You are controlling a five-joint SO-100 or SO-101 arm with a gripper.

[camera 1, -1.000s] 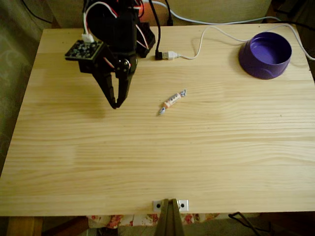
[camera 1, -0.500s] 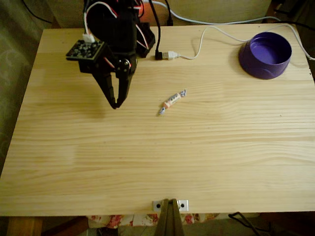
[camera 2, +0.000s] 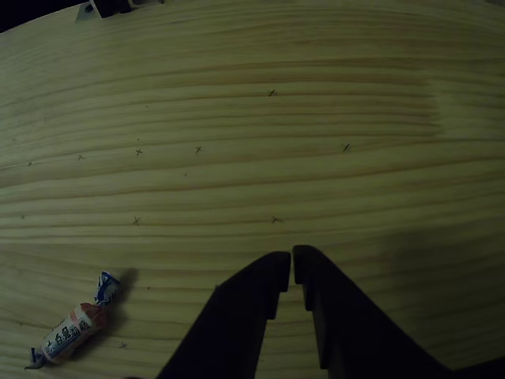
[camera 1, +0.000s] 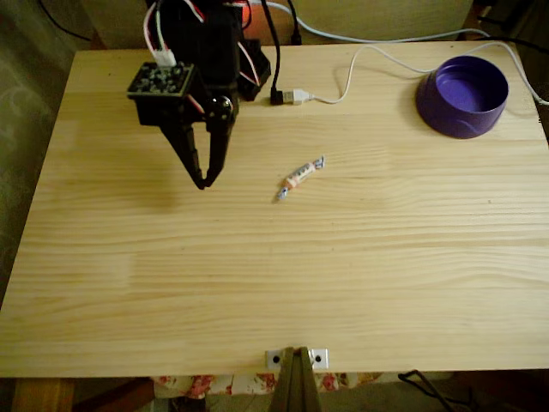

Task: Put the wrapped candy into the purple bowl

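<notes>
The wrapped candy (camera 1: 300, 178) lies on the wooden table (camera 1: 283, 275), whitish-pink with an orange band and twisted ends; in the other view the candy (camera 2: 73, 329) sits at the lower left. My black gripper (camera 1: 202, 183) hangs point-down to the candy's left in the fixed view, apart from it, fingers together and holding nothing. In the other view the gripper (camera 2: 291, 263) shows its two tips almost touching. The purple bowl (camera 1: 462, 96) stands at the table's far right corner, upright, with nothing in it.
A white USB plug (camera 1: 296, 96) on a cable lies near the arm's base at the back. A metal bracket (camera 1: 296, 357) sits at the table's front edge. Bare wood stretches between the candy and the bowl.
The gripper has turned slightly at the wrist, its camera board shifting right and up. The tips stay in nearly the same spot. Candy and bowl have not moved.
</notes>
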